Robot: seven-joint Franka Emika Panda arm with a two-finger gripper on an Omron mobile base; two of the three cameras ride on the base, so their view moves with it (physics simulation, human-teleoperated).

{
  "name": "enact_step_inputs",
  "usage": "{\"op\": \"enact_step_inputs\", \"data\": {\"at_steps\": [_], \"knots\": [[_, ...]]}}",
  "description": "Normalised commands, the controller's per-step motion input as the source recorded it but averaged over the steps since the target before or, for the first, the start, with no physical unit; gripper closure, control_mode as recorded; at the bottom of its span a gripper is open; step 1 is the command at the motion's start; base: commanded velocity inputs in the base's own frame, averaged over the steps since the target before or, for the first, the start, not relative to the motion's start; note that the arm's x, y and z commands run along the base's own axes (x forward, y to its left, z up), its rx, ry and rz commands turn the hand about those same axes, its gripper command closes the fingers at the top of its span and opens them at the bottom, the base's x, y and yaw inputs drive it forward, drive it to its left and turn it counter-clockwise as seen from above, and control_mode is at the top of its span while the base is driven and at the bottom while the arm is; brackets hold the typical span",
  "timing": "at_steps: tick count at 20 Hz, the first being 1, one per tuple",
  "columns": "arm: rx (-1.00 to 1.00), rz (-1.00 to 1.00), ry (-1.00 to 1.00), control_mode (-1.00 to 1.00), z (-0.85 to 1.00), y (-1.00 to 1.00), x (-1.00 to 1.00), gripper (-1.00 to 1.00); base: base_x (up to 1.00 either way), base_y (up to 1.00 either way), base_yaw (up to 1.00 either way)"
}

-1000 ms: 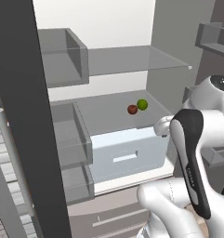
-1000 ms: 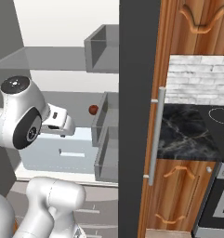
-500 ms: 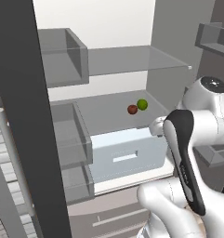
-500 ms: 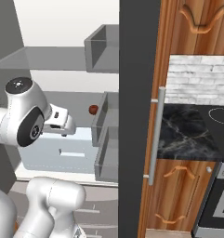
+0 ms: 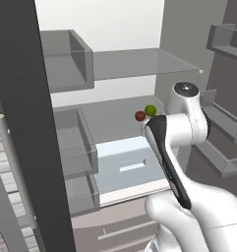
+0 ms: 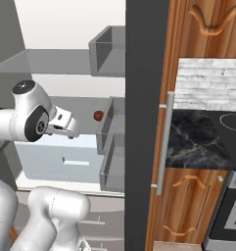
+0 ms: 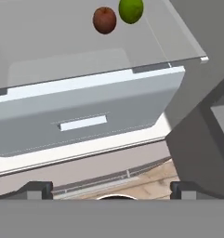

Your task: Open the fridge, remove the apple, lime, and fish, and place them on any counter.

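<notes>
A: White arm's up in front of your open fridge [image 5: 120, 74], the tall grey stainless one with the white interior and grey shelves. Elbow joint sits high, forearm drops away from it. In the right base view the wrist points toward the fridge's right side, gripper [image 6: 70, 131] at about the height of the pale drawer front [image 6: 65, 159].

B: Jaws?

A: Spread wide, nothing between them. In the hand view you see the two dark finger tips [image 7: 36, 189] far apart at the bottom, drawer front [image 7: 85, 116] ahead of them.

B: Where's the fruit?

A: Small dark red-brown round apple [image 5: 140, 116] and small bright yellow-green round lime [image 5: 150, 110] sit side by side, touching or nearly so, on the grey glass shelf [image 7: 62, 46] just above that drawer. Hand view has them up top, apple [image 7: 104, 20] left of lime [image 7: 131, 10], well clear of the tips. Right base view gives you the apple [image 6: 98, 115] beside the door bin [image 6: 109, 128]. Can't spot the fish.

B: Change from a second ago?

A: Elbow has swung left across the left base view and now covers the shelf's right edge. Gripper has shifted left, closer to the apple. Fruit hasn't moved; jaws same width.
</notes>
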Motion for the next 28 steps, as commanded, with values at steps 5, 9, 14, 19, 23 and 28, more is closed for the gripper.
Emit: {"op": "enact_step_inputs", "data": {"at_steps": [5, 9, 14, 19, 23, 28], "knots": [[0.0, 0.0, 0.08, -1.0, -0.06, 0.0, 0.58, -1.0, 0.0, 0.0, 0.0], [0.0, -0.02, 0.01, -1.0, -0.14, 0.0, 0.87, -1.0, 0.0, 0.0, 0.0], [-0.03, -0.04, -0.01, -1.0, -0.21, -0.04, 0.6, -1.0, 0.0, 0.0, 0.0], [-0.01, -0.02, -0.06, -1.0, -0.4, -0.14, 0.47, -1.0, 0.0, 0.0, 0.0], [-0.02, 0.0, -0.11, -1.0, -0.35, -0.18, 0.35, -1.0, 0.0, 0.0, 0.0], [0.0, 0.0, -0.03, -1.0, -0.07, -0.15, 0.43, -1.0, 0.0, 0.0, 0.0]]}}
